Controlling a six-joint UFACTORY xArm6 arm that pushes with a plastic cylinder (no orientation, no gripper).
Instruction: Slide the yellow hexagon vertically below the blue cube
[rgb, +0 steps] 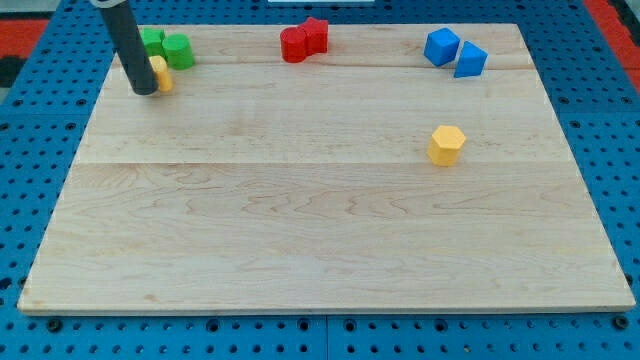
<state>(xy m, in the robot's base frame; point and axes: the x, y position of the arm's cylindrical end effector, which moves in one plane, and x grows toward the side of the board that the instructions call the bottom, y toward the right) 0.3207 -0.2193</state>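
Observation:
The yellow hexagon (447, 144) lies on the wooden board at the view's right, below the blue cube (441, 46), which sits near the view's top right with a blue triangular block (470, 60) touching its right side. My tip (144, 90) is at the view's upper left, far from the hexagon. It stands against a second yellow block (160, 73), partly hiding it.
Two green blocks (167, 46) sit just above and right of my tip. Two red blocks (304, 40), one star-shaped, lie at the view's top centre. The wooden board (320, 230) rests on a blue pegboard surface.

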